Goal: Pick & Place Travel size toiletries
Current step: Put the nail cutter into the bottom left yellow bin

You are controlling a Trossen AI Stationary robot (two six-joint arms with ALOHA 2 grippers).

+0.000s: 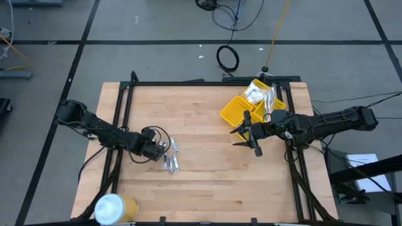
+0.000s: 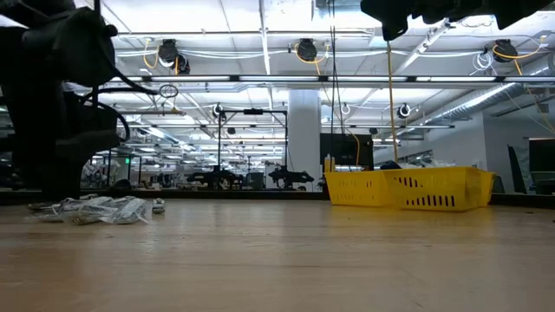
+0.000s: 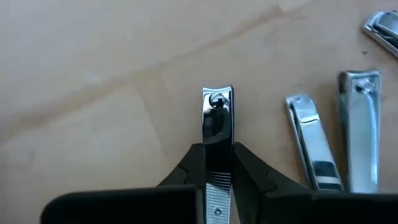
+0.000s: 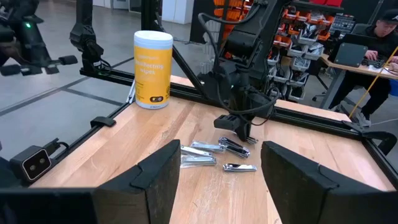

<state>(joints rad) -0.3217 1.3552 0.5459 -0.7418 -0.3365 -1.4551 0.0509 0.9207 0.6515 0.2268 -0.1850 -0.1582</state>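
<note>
Several silvery nail clippers point(image 1: 169, 160) lie on the wooden table at the near left; they also show in the right wrist view point(image 4: 211, 154) and the low view point(image 2: 104, 209). My left gripper point(image 1: 157, 149) is down among them, shut on one clipper point(image 3: 217, 118). Two more clippers point(image 3: 311, 146) lie flat right beside it. My right gripper point(image 1: 248, 135) is open and empty above the table, just in front of the yellow bin point(image 1: 242, 112); its two fingers stand wide apart in its wrist view point(image 4: 217, 180). My left gripper pinches the clipper by its two long sides point(image 3: 217, 163) between its two fingers, at the ribbed lever end. The clipper runs forward along the fingers, its cutting end point(image 3: 217, 96) sticking out past the fingertips. I cannot tell whether it lies on the table or is just clear of it.
The yellow compartmented bin at the far right holds white packets point(image 1: 254, 94) and also shows in the low view point(image 2: 408, 188). A white-and-yellow cylinder point(image 1: 116, 208) stands at the near left corner. Bare wood lies between the arms. A person point(image 4: 379, 34) sits beyond the table.
</note>
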